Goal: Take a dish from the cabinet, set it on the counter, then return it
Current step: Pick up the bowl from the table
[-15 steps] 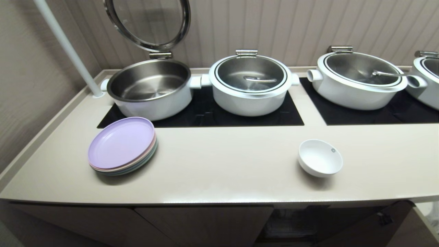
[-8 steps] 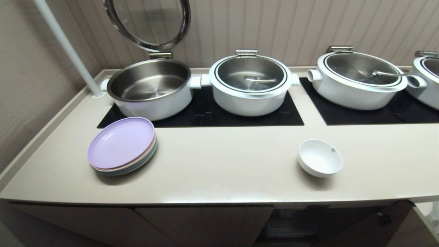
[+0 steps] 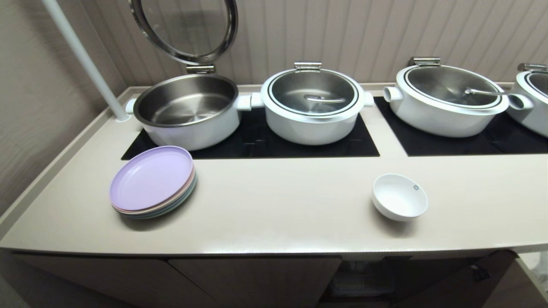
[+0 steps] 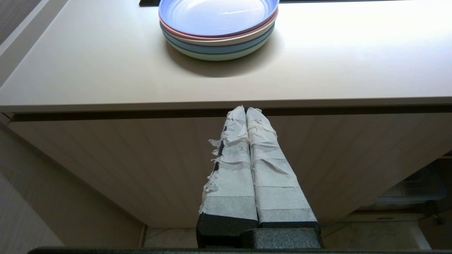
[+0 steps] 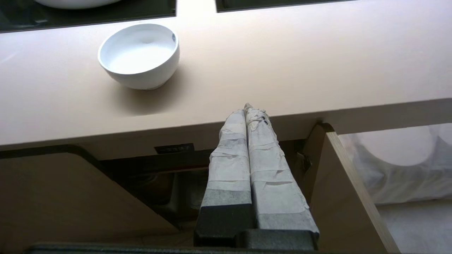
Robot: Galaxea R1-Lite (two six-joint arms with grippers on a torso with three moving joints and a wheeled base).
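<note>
Both grippers are out of your head view, below the front edge of the counter (image 3: 274, 201). Your right gripper (image 5: 251, 107) hangs in front of the open cabinet (image 5: 84, 187), its taped fingers (image 5: 229, 155) pressed together and holding nothing; the tips point forward and slightly down, toward the counter edge. Your left gripper (image 4: 246, 109) is low before a ribbed door (image 4: 116, 165) on the left side, also closed and empty, with its tips at the level of the counter edge.

The bowl (image 3: 399, 196) stands on the counter, on the right part, between the front edge and the black cooktop panel (image 3: 471, 137). It rests on its foot and its mouth opens straight up. It is round, so it has no long axis.

On the left part of the counter you see a stack of plates (image 3: 153, 182), the purple one on top, well apart from the bowl. White pots (image 3: 314, 105) stand on the cooktop behind.
</note>
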